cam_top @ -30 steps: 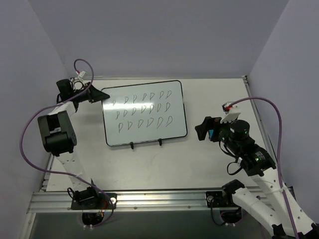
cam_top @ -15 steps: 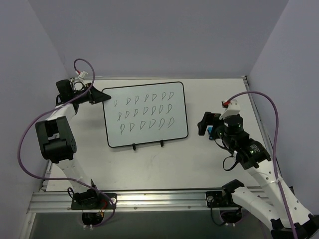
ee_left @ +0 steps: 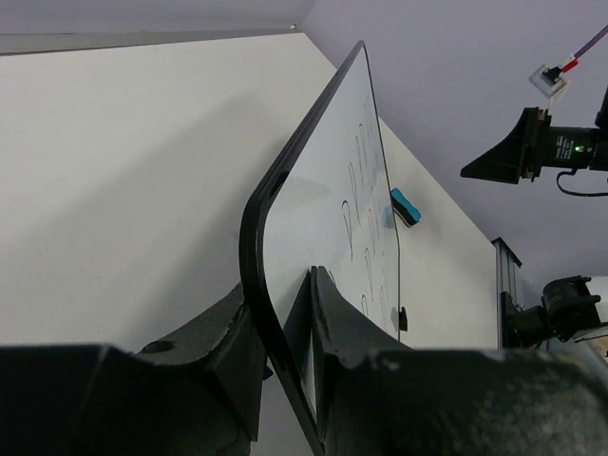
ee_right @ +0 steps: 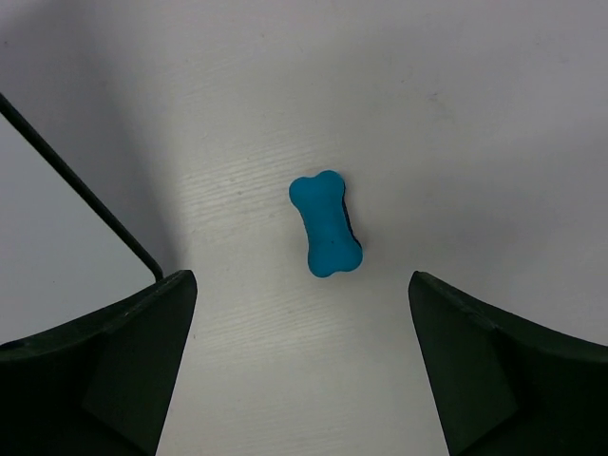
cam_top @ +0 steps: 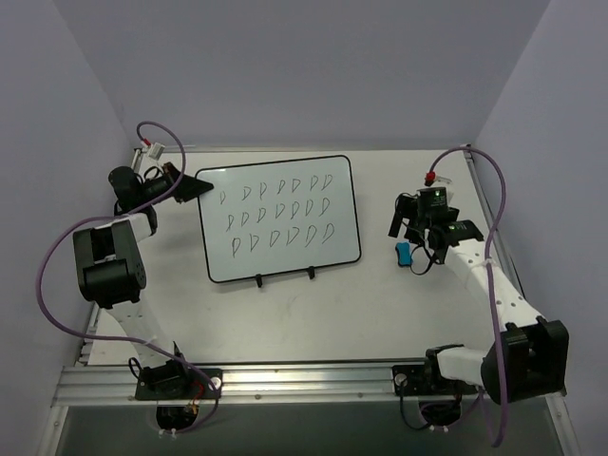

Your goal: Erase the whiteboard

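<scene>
The whiteboard (cam_top: 277,218) stands tilted on two small black feet mid-table, its face covered with rows of small dark scribbles. My left gripper (cam_top: 193,184) is shut on its upper left corner; in the left wrist view both fingers (ee_left: 337,328) pinch the black frame of the whiteboard (ee_left: 353,185) edge-on. A small blue bone-shaped eraser (cam_top: 404,253) lies flat on the table to the right of the board. My right gripper (cam_top: 403,224) hovers open just behind it. In the right wrist view the eraser (ee_right: 326,223) lies ahead of the gripper (ee_right: 299,282), untouched.
Purple walls close in the table at the back and both sides. An aluminium rail (cam_top: 304,380) runs along the near edge by the arm bases. The board's lower right corner (ee_right: 38,247) sits close to my right gripper's left finger. Purple cables (cam_top: 57,247) loop beside each arm.
My right arm came down toward the blue eraser on the tabletop. My left gripper closed onto the board's corner, and the board shifted slightly right.
</scene>
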`<action>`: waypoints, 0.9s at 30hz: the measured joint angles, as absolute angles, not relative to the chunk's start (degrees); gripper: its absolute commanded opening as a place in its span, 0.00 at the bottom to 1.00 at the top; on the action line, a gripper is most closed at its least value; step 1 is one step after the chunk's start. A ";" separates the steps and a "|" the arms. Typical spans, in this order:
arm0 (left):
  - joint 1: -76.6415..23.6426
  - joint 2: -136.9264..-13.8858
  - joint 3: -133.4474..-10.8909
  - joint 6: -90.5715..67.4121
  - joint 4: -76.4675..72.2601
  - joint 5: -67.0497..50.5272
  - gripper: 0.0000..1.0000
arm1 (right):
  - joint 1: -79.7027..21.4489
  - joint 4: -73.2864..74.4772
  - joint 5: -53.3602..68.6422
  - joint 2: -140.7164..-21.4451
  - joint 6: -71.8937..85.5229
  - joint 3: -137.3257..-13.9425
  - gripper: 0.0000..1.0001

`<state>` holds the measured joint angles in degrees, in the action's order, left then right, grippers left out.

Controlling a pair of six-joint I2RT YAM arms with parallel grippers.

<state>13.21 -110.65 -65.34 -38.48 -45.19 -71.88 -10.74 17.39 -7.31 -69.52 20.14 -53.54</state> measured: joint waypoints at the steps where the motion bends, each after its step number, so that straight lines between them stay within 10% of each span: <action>1: 13.43 -111.50 -64.27 -41.60 -50.57 -71.92 0.02 | -10.24 17.37 -7.51 -70.83 19.92 -53.89 0.89; 27: 14.15 -114.26 -58.50 -52.62 -72.66 -69.23 0.02 | -5.61 16.34 -3.57 -95.70 15.73 -57.71 0.48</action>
<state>14.15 -114.26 -58.50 -52.62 -72.66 -69.23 -5.61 16.34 -3.57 -95.70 15.73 -57.71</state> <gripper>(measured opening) 0.295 0.478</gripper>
